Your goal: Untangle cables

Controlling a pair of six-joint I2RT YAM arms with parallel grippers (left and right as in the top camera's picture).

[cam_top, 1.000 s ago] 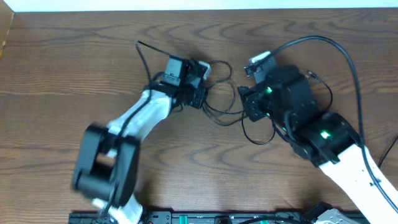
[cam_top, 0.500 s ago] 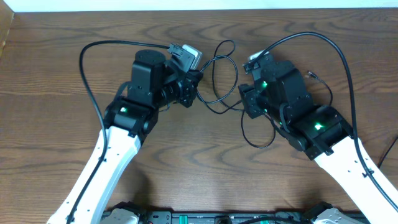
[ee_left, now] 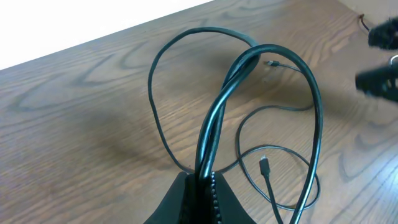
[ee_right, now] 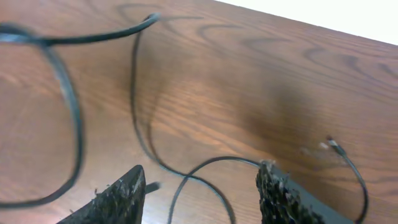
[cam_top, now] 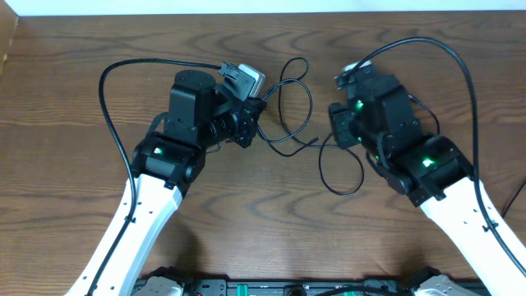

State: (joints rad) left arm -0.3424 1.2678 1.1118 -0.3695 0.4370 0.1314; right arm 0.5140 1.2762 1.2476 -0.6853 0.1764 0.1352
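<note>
Thin black cables [cam_top: 311, 99] lie tangled in loops on the wooden table between my two arms. My left gripper [cam_top: 253, 109] is shut on a doubled, twisted strand [ee_left: 214, 124] that rises from its jaws into a wide loop above the wood. A small plug end [ee_left: 263, 165] lies just ahead of it. My right gripper [cam_top: 337, 131] hangs at the tangle's right side, open, with nothing held. Between its fingers [ee_right: 121, 196] a slack cable [ee_right: 186, 180] curves across the table below. A loose plug tip [ee_right: 329, 144] lies further right.
Thick black cables fixed to the arms arch over the table at the left [cam_top: 123, 66] and right [cam_top: 448, 53]. A slack loop [cam_top: 341, 191] lies in front of the right arm. Bare wood [cam_top: 82, 148] surrounds the tangle.
The left arm has swung up into a straighter pose, still gripping its strand. The right gripper has drawn slightly right and back from the tangle, and the loops between them have spread.
</note>
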